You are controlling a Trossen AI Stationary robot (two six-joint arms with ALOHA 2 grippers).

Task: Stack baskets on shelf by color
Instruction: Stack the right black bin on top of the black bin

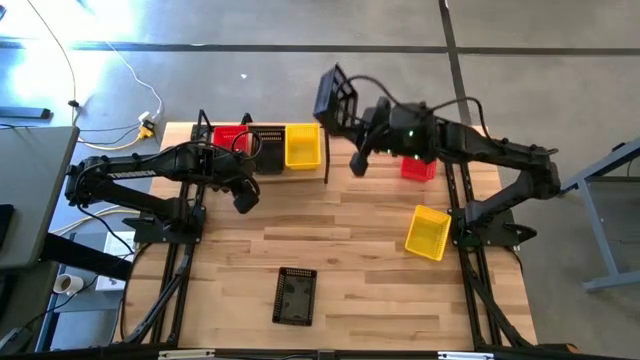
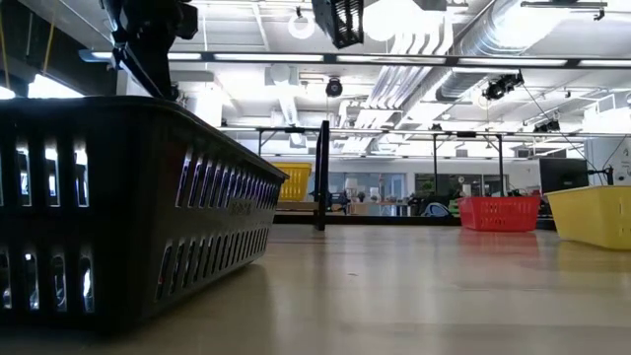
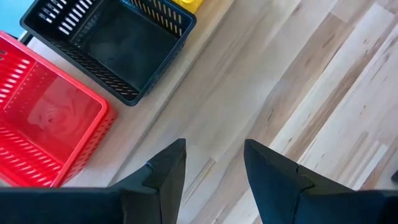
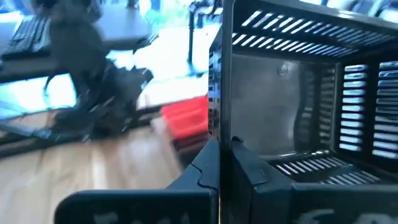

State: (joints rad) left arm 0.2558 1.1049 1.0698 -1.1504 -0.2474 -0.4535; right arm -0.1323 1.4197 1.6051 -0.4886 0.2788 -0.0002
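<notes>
The right gripper (image 4: 221, 163) pinched a perforated black basket's (image 4: 298, 93) thin wall, seemingly above the shelf (image 1: 300, 172); the left gripper's (image 3: 214, 165) fingers stood apart over striped wood.

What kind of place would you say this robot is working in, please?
Probably an open industrial lab or workshop: the low view shows exposed silver ductwork under the ceiling and another black-framed workbench in the room behind, and the high view shows a bare concrete floor around the butcher-block table.

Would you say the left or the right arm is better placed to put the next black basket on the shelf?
Right, probably: the right gripper is shut on a raised black basket near the shelf. The left gripper hangs open and empty.
</notes>
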